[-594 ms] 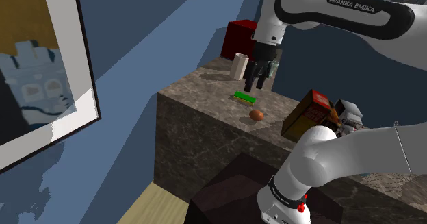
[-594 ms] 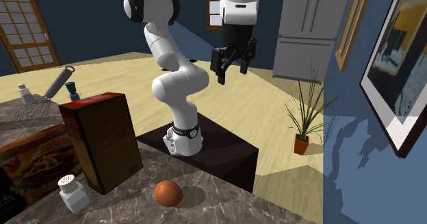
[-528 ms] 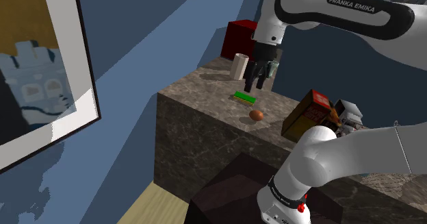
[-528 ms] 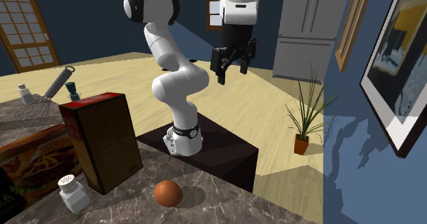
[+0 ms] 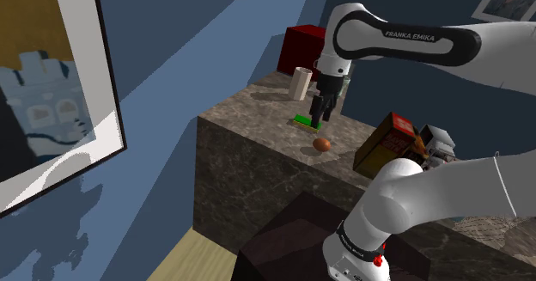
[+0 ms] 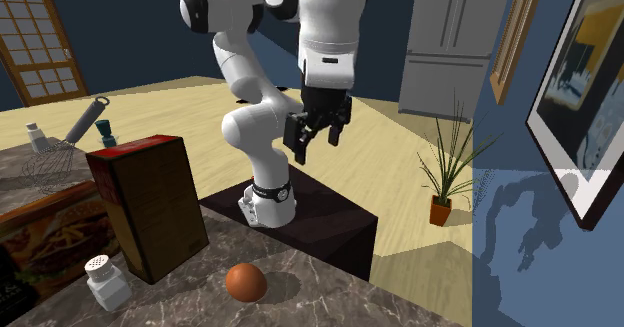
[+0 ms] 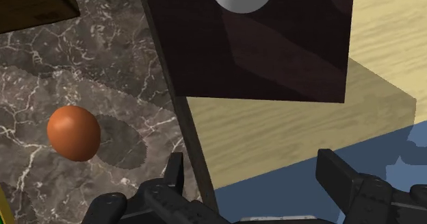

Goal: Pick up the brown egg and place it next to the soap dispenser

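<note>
Gripper [image 5: 319, 116] spread wide, empty, hanging above the counter [image 5: 258, 163].
Brown egg [image 5: 322, 143] lies on the marble top near the edge facing the stand, off to one side of the fingers and untouched. A dark box [image 6: 150, 205] and a white shaker [image 6: 105, 280] stand near it. Arm [image 5: 404, 39] lettering reads "FRANKA EMIKA". Box labels not legible.

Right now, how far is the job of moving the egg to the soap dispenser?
Done: nothing yet. The egg lies on the counter, untouched.
In hand: the approach. The open fingers hover above the counter's edge, with the egg off to one side, not between them.
Left: grasp, lift, carry and set the egg by the dispenser, probably the teal-capped bottle beyond the box.
</note>
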Tool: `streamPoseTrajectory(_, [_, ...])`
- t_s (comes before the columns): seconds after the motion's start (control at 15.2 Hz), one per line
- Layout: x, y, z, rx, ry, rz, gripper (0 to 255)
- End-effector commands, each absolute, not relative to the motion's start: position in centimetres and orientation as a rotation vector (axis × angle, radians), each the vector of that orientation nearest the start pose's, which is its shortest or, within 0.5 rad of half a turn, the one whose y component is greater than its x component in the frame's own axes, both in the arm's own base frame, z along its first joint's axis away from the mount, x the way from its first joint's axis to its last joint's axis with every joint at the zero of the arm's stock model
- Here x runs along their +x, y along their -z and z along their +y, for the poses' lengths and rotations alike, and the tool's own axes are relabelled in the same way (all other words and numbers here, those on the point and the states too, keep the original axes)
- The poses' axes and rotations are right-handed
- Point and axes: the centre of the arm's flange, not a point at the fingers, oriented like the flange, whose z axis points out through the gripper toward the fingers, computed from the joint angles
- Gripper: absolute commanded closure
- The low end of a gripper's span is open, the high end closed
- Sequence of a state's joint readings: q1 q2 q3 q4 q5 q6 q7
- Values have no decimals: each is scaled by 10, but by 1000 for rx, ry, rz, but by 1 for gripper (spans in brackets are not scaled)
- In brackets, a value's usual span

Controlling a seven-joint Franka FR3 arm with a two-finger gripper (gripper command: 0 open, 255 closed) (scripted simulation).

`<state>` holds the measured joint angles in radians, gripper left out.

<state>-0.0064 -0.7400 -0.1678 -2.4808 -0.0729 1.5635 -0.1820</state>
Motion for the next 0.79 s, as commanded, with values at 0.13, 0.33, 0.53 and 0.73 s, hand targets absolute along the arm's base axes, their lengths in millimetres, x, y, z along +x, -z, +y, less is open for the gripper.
streamPoseTrajectory(0.13, [309,-478,-101,-3089,-290,-176,0])
streamPoseTrajectory(0.33, [314,-452,-127,-3110,-306,-228,0])
streamPoseTrajectory(0.53, [320,-427,-153,-3129,-323,-281,0])
streamPoseTrajectory(0.73, [327,-402,-179,-3147,-339,-334,0])
